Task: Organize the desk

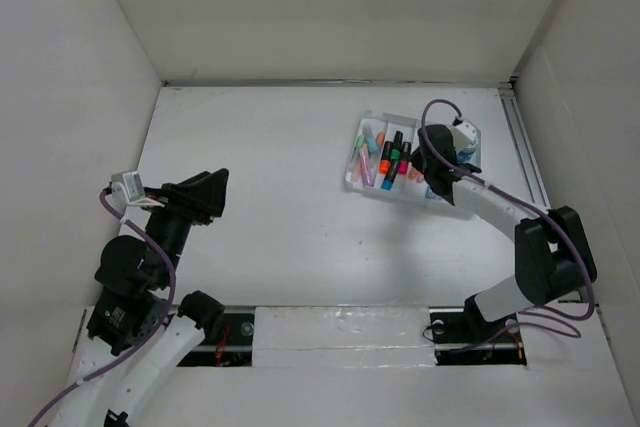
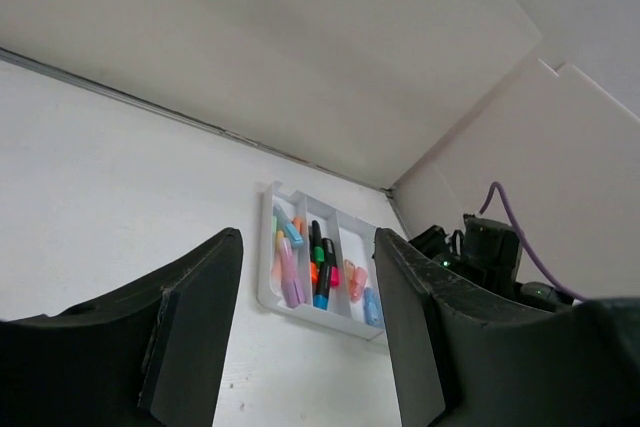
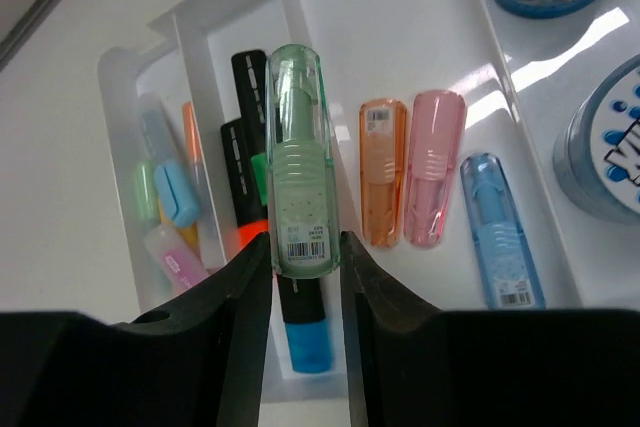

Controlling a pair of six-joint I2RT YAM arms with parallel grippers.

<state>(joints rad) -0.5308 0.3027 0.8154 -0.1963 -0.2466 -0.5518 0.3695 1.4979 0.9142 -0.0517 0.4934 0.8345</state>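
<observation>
The desk [image 1: 280,177] is a wide white tabletop between white walls. A small white compartmented tray [image 1: 352,179] sits at its back right. My right gripper [image 3: 305,247] is shut on a translucent green correction-tape dispenser [image 3: 298,177] and holds it over the tray's divider, above black markers [image 3: 245,147]. Orange [image 3: 382,182], pink [image 3: 436,177] and blue [image 3: 500,232] dispensers lie in the compartment just to the right. My left gripper [image 2: 308,242] is open and empty, raised over the desk's left side [image 1: 215,192], facing the tray [image 2: 266,247].
Pastel highlighters [image 3: 170,207] fill the tray's left compartment. Two round blue-and-white containers [image 3: 610,147] sit at the tray's right end. A metal rail [image 1: 525,147] runs along the right wall. The right arm [image 2: 490,252] shows beyond the tray in the left wrist view.
</observation>
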